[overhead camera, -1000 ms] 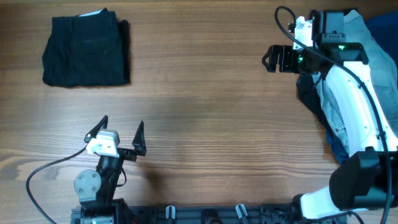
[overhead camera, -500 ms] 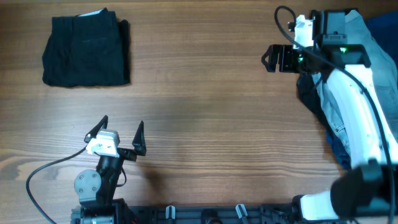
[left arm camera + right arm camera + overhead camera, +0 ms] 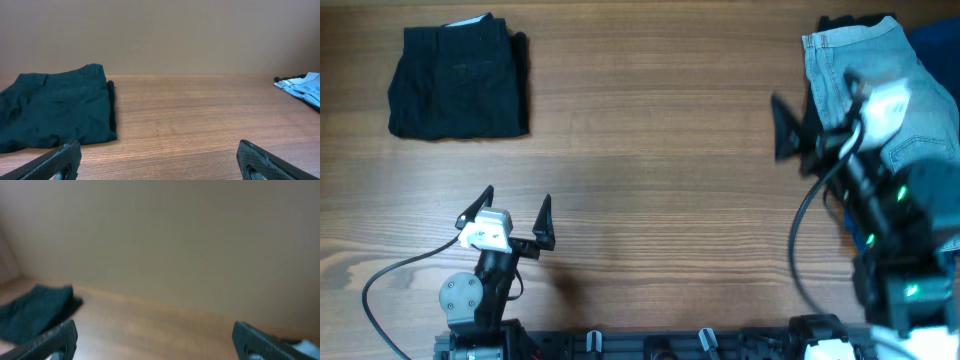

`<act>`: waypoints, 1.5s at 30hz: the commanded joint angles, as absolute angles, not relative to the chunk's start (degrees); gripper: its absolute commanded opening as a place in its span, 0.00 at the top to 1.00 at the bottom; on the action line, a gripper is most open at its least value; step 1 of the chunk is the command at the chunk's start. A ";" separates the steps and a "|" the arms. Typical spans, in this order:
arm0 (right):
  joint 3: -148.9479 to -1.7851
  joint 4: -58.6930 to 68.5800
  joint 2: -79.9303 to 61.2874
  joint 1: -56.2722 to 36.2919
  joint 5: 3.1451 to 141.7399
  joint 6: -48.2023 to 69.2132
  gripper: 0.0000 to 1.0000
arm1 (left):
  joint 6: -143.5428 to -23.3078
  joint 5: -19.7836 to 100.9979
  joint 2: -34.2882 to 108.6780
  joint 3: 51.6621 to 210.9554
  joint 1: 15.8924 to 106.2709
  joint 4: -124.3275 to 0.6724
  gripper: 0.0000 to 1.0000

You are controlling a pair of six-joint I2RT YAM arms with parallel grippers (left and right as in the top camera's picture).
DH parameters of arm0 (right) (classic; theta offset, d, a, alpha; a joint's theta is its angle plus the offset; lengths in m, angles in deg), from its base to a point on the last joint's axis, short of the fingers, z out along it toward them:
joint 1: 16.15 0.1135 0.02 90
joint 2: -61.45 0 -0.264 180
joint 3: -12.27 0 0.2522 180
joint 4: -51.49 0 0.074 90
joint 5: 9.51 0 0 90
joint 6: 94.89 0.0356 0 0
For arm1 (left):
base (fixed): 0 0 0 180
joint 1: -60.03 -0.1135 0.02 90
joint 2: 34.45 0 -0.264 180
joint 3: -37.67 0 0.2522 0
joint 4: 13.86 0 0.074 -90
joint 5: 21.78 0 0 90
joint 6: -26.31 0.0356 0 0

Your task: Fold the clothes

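Clothes lie at two ends of the tabletop (image 3: 660, 150). A black garment (image 3: 458, 82), already folded into a neat rectangle, sits at the far left. A light blue denim piece (image 3: 865, 75) lies rumpled at the far right, with a darker blue cloth (image 3: 932, 45) showing just beside it at the edge.

My left claw (image 3: 516, 205) rests near the front edge, well apart from the black garment, with its fingers (image 3: 55, 162) spread wide and holding nothing. My right claw (image 3: 785, 130) hovers just beside the denim on its inner side. It is badly blurred from above, but its wrist camera shows both fingers (image 3: 260, 340) far apart with nothing between them.

The right arm (image 3: 885, 230) crosses over the lower part of the denim pile, so I cannot tell how that part of the cloth lies. A black cable (image 3: 390, 275) curls from the left arm's base across the near left corner. A dark rail with clips (image 3: 650, 345) runs along the front edge.

The surface is brown wood with the grain running left to right. Behind it stands a plain beige wall (image 3: 160, 35).
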State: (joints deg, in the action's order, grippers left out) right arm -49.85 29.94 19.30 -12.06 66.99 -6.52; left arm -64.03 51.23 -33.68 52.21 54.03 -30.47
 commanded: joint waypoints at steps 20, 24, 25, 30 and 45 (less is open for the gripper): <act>-1.72 40.65 61.29 -13.98 63.89 -7.88 0.00 | -64.18 51.75 -34.07 51.77 53.75 -30.39 0.00; -1.79 39.12 61.27 -13.98 63.95 -7.96 0.00 | -64.16 51.78 -34.07 51.77 53.75 -30.39 0.00; -1.79 39.03 61.24 -13.98 64.15 -7.96 0.00 | -64.16 51.75 -34.07 51.77 53.75 -30.39 0.00; -1.79 39.12 57.92 -13.98 63.71 -7.77 0.00 | -64.18 51.75 -34.07 51.77 53.75 -30.39 0.00; -1.79 39.14 49.75 -13.98 63.71 -7.77 0.00 | -64.18 51.75 -34.07 51.77 53.75 -30.39 0.00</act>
State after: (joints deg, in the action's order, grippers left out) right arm -1.92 38.94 51.36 -13.63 64.87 -7.59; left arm -64.03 51.25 -33.65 52.16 54.03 -30.41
